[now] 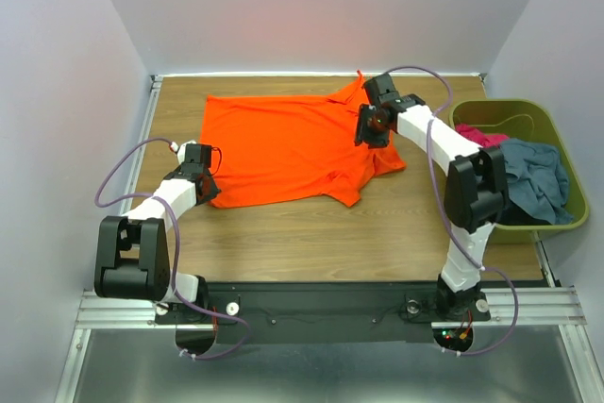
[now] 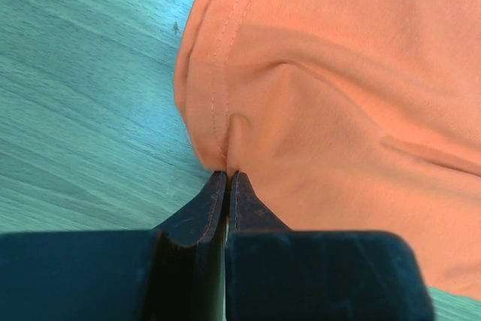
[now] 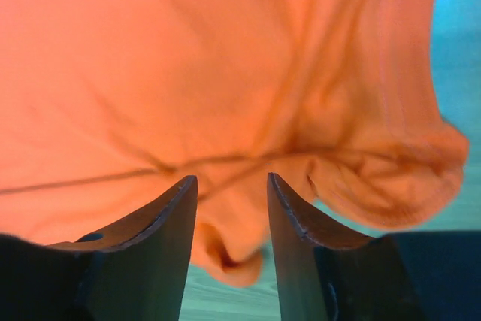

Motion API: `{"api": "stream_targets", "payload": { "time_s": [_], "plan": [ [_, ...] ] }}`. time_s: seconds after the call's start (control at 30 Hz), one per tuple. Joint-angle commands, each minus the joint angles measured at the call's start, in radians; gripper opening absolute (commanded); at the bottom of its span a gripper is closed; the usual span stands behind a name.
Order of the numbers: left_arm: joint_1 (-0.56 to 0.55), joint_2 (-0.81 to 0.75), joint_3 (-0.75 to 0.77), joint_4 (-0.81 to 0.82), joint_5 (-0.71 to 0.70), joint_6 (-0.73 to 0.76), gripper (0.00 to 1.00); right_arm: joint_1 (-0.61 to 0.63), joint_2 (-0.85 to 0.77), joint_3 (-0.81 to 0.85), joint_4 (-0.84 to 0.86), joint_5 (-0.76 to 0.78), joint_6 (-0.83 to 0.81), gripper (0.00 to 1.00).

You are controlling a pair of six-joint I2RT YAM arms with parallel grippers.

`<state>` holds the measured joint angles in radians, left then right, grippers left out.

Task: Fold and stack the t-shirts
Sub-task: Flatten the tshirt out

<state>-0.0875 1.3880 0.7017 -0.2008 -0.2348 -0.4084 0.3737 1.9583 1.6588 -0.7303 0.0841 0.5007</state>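
One orange t-shirt (image 1: pixel 283 148) is shown spread on the wooden table (image 1: pixel 311 228), its long axis running left to right; two further shirts, blue-grey (image 1: pixel 538 181) and magenta (image 1: pixel 483 135), are seen in the green tub (image 1: pixel 557 129) at the right. The left gripper (image 2: pixel 228 178) is clamped together on the shirt's left hem corner. The right gripper (image 3: pixel 231 193) is held with jaws apart over the bunched sleeve region at the shirt's right end, with cloth lying between and beyond them. The right arm is judged nearer that end, where a grasp is probably required.
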Motion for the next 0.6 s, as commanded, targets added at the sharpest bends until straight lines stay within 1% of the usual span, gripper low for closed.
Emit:
{"api": "stream_targets", "payload": {
  "time_s": [0.0,0.07,0.13,0.17,0.2,0.3,0.37,0.57],
  "plan": [
    [0.003,-0.021,0.024,0.011,0.008,0.013,0.05,-0.004,-0.143,-0.167,-0.021,0.023,-0.036,0.46],
    [0.002,-0.021,0.024,0.012,0.012,0.013,0.05,-0.004,-0.224,-0.264,0.018,-0.004,-0.048,0.4],
    [0.003,-0.02,0.025,0.014,0.017,0.013,0.05,-0.005,-0.265,-0.342,0.045,-0.026,-0.051,0.36],
    [0.003,-0.02,0.024,0.014,0.02,0.013,0.05,-0.004,-0.295,-0.411,0.072,-0.043,-0.056,0.36],
    [0.003,-0.018,0.024,0.014,0.02,0.013,0.05,-0.004,-0.305,-0.436,0.087,-0.073,-0.053,0.36],
    [0.002,-0.017,0.024,0.015,0.023,0.013,0.05,-0.007,-0.332,-0.517,0.158,-0.119,-0.033,0.37],
    [0.002,-0.017,0.024,0.015,0.023,0.013,0.05,-0.009,-0.332,-0.543,0.221,-0.135,-0.01,0.4],
    [0.0,-0.023,0.019,0.015,0.02,0.013,0.05,-0.018,-0.276,-0.556,0.353,-0.164,0.058,0.46]
  ]
}}
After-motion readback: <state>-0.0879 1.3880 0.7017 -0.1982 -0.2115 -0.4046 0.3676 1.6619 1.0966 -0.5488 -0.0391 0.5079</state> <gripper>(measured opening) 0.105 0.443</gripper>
